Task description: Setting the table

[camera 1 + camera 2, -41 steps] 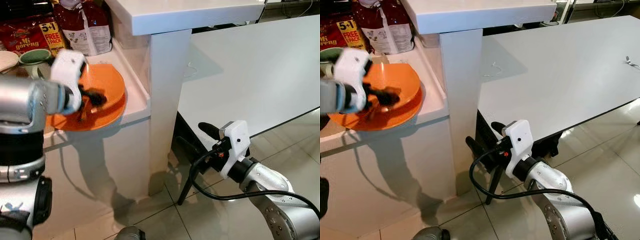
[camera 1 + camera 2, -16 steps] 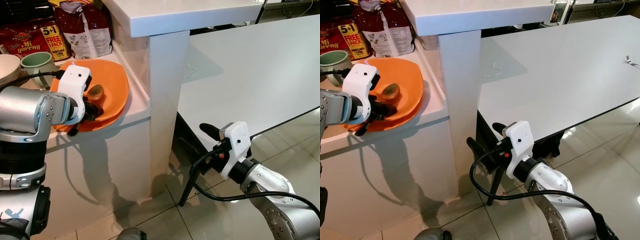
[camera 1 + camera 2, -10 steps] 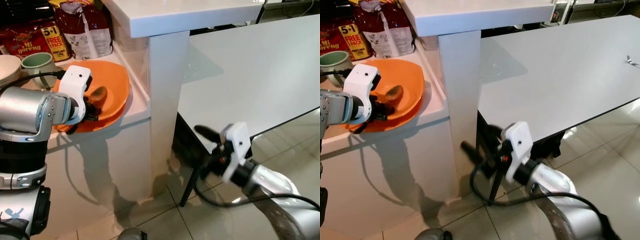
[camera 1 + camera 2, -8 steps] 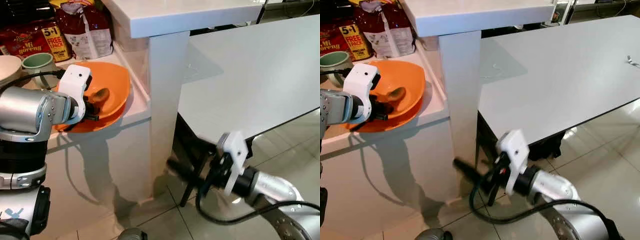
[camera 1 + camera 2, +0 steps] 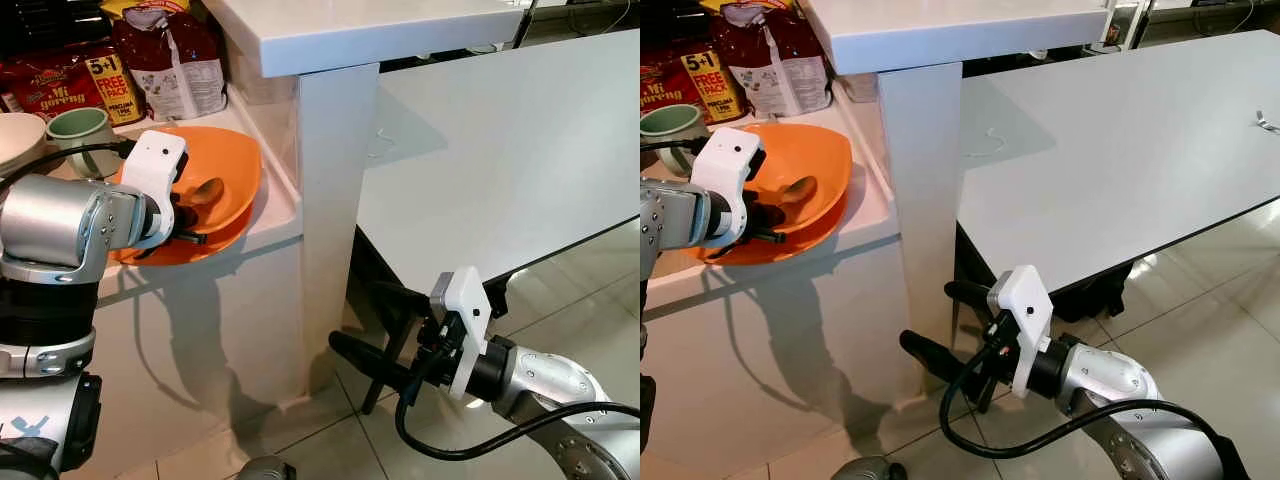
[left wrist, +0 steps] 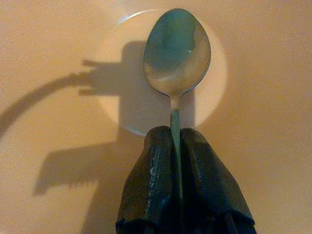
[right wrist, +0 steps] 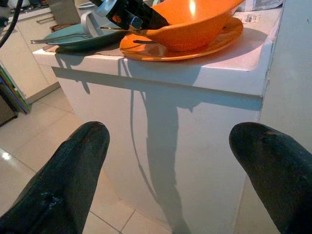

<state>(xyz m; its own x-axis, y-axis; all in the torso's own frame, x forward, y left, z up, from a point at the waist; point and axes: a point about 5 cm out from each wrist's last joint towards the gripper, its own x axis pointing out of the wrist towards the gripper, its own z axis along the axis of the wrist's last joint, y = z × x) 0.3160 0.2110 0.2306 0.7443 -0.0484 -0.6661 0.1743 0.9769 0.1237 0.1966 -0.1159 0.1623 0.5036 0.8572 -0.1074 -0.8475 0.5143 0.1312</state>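
We see metal spoon (image 6: pixel 176 53): shiny bowl face-up over pale centre of orange bowl (image 5: pixel 225 185), thin handle clamped between left tool (image 6: pixel 176 146) fingers. Orange bowl sits on orange plate (image 7: pixel 214 43), near worktop (image 7: pixel 195 73) front edge, right corner.

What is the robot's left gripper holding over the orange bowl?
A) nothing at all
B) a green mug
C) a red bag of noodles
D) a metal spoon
D: the left gripper has its two black fingers closed on the thin handle of a metal spoon, whose round head sits over the inside of the orange bowl.
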